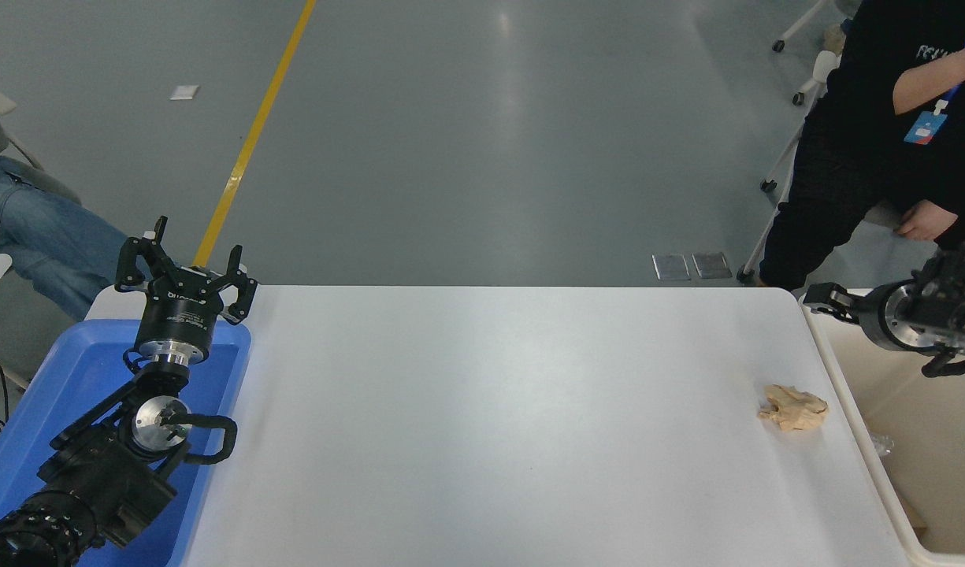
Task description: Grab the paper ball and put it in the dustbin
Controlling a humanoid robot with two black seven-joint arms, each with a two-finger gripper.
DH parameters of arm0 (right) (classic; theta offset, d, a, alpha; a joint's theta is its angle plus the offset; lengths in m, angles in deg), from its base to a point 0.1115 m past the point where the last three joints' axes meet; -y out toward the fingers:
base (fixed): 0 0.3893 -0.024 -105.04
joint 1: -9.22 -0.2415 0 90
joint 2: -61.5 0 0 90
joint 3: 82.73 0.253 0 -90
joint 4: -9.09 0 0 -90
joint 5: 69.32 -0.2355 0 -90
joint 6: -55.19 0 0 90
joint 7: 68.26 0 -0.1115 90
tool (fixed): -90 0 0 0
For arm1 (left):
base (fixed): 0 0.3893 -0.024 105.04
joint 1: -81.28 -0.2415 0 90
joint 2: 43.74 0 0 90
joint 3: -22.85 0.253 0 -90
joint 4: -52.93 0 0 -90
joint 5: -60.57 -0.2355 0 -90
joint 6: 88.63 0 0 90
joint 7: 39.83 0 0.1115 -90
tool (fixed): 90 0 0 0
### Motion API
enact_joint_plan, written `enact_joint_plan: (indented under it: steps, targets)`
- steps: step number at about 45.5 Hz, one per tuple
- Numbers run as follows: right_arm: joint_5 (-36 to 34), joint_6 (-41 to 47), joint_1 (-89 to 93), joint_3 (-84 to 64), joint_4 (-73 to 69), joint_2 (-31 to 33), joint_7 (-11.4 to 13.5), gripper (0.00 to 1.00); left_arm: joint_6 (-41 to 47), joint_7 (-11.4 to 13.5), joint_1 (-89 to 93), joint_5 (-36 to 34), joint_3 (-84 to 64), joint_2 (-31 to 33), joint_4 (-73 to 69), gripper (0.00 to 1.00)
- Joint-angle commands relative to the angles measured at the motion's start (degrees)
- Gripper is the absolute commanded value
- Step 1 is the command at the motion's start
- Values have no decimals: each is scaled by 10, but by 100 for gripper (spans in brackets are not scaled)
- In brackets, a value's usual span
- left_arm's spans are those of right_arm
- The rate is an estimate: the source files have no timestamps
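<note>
The paper ball (793,407), a small tan crumpled wad, lies on the white table (498,425) near its right edge. The dustbin (935,441), a cream-beige bin with a thick rim, stands just right of the table. My right gripper (830,304) is over the dustbin's far left corner, above and beyond the ball and not touching it; it points left and is seen nearly end-on. My left gripper (184,272) is open and empty, parked over the blue tray at the left.
A shallow blue tray (72,370) sits at the table's left end under the left arm. A person in black (884,134) sits at the far right, one hand near the right arm. Another person's jeans (33,236) show at the left edge.
</note>
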Motion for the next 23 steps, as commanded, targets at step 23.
enact_joint_plan:
  steps: [23]
  targets:
    - [-2, -44, 117, 55, 54, -42, 0, 100, 0, 0, 0, 0, 0, 0, 0, 99]
